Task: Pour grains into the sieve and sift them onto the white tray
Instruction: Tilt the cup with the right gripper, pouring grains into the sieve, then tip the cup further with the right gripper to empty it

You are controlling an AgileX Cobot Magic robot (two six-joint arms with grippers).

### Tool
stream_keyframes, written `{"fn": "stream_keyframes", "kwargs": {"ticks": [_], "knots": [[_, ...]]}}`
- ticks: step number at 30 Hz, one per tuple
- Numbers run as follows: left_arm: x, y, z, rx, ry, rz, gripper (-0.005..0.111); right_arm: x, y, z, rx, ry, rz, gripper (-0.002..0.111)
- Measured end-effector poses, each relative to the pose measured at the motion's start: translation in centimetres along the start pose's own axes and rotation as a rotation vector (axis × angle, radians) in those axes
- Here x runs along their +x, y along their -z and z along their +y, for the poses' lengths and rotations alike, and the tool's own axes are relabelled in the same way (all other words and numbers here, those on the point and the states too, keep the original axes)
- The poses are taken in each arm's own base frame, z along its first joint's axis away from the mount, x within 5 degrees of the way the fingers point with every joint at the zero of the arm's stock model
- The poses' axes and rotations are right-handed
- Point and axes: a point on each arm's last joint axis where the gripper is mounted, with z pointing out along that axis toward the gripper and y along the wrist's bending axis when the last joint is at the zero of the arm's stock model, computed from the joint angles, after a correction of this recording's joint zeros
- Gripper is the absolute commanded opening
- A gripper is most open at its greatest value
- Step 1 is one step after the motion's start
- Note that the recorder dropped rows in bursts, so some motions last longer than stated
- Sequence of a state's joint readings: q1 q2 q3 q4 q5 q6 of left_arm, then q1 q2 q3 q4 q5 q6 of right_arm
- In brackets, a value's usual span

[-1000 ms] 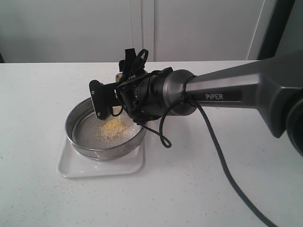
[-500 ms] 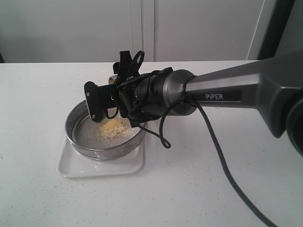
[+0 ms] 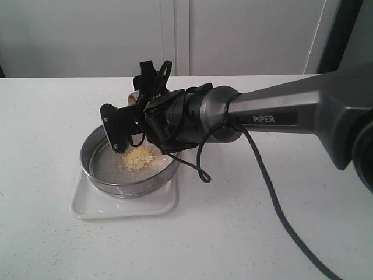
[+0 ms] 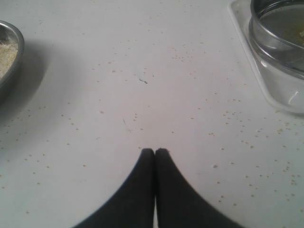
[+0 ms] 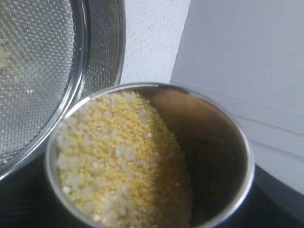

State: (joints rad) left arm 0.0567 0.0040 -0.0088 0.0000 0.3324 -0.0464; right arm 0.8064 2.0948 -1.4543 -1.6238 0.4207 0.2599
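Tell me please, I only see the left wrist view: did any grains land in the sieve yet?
Observer: Yes, a small yellow heap of grains lies on the mesh of the sieve.
Operator: Who pours them?
Observer: The right end effector grips a steel cup at the sieve's edge.
Operator: Is the cup empty now?
Observer: No, it holds plenty of yellow and whitish grains.
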Motion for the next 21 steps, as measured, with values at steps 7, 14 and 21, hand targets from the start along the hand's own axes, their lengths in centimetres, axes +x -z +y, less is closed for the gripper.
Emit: {"fn": "stream_keyframes", "kwargs": {"ticks": [7, 14, 21], "knots": [[0.00, 0.00, 0.00, 0.000, 0.000, 0.000, 0.000, -0.07, 0.00, -0.05, 0.006, 0.093, -0.007, 0.000], [0.00, 0.00, 0.00, 0.000, 0.000, 0.000, 0.000, -0.13, 0.00, -0.03, 0.004, 0.119, -0.014, 0.000], [0.00, 0.00, 0.00, 0.000, 0.000, 0.000, 0.000, -0.15, 0.00, -0.04, 0.005, 0.136, -0.016, 0.000]]}}
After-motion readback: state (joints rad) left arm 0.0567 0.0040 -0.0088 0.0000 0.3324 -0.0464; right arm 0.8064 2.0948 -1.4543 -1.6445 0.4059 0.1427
